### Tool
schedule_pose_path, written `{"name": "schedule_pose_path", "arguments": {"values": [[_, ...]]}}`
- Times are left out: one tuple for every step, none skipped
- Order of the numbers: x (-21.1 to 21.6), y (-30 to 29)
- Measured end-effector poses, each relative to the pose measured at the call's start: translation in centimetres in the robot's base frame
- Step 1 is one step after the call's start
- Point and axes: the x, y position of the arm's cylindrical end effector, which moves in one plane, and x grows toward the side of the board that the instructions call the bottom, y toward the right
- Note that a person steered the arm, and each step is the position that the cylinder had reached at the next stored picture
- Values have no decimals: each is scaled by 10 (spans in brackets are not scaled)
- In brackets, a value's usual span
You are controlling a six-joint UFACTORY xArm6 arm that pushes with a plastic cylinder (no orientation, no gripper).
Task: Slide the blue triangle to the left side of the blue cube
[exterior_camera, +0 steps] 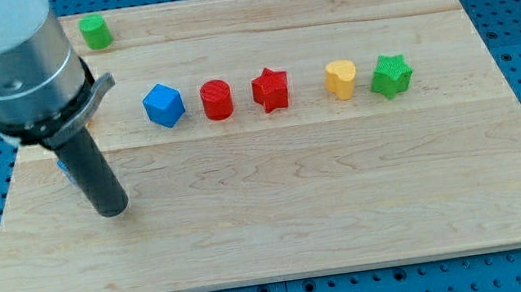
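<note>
- Tip (pixel 114 210) set low on the board's left, a bare rod with no pincer to spread or press.
- Blue triangle (pixel 61 165) mostly hidden behind the rod, only a sliver shown, down-left of the blue cube (pixel 162 105) and apart from it.
- Probably placed so for a shove upward.
- Red cylinder (pixel 217 100), red star (pixel 271 89), yellow block (pixel 340 80) and green star (pixel 392 76) lined up right of the cube, out of the way.

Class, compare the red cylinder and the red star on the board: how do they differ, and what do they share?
The red cylinder has a round outline; the red star has points. The cylinder sits nearer the blue cube; the star sits nearer the view's right. Both are red, in one row, and away from my tip.
</note>
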Motion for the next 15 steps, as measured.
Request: {"name": "schedule_pose_path", "arguments": {"values": [[-16, -28], [-61, -10], [-36, -6], [-21, -31], [-57, -28], [-87, -28], [-71, -66], [-101, -71], [-107, -62], [-100, -88], [-82, -87], [-104, -63], [-127, -39], [-123, -66], [-99, -88]]}}
